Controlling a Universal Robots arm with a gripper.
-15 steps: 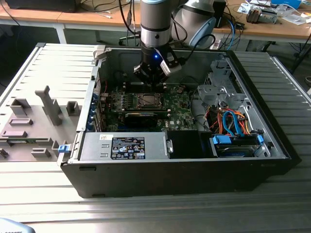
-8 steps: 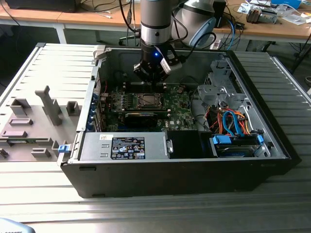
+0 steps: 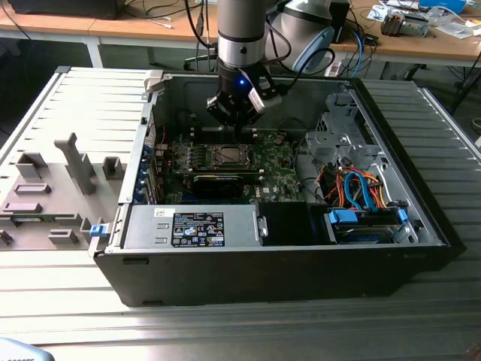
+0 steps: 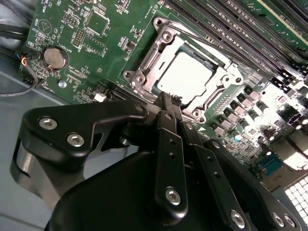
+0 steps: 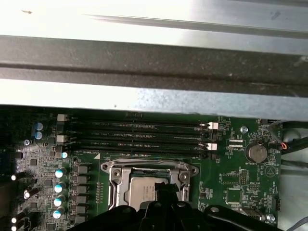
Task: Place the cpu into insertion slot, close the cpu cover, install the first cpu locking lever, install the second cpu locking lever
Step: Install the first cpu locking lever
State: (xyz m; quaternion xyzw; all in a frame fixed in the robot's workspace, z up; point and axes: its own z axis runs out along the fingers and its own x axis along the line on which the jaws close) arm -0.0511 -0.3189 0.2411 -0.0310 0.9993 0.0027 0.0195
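The black two-fingered gripper (image 3: pixel 235 113) is hanging inside the open black computer case (image 3: pixel 421 218), above the green motherboard (image 3: pixel 282 177). Grey metal case walls (image 5: pixel 154 96) are closing in just beside the board's long black memory slots (image 5: pixel 139 137). A grey metal drive cage (image 3: pixel 342 139) with orange and blue cables (image 3: pixel 361 192) is crowding the exterior view's right. The silvery hinged cpu cover (image 4: pixel 159 53) is lying flat around the silvery square cpu (image 4: pixel 185 77), leaving open air above it.

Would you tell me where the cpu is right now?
In both wrist views, the cpu sits in the insertion slot on the green motherboard, just beyond the end effector.
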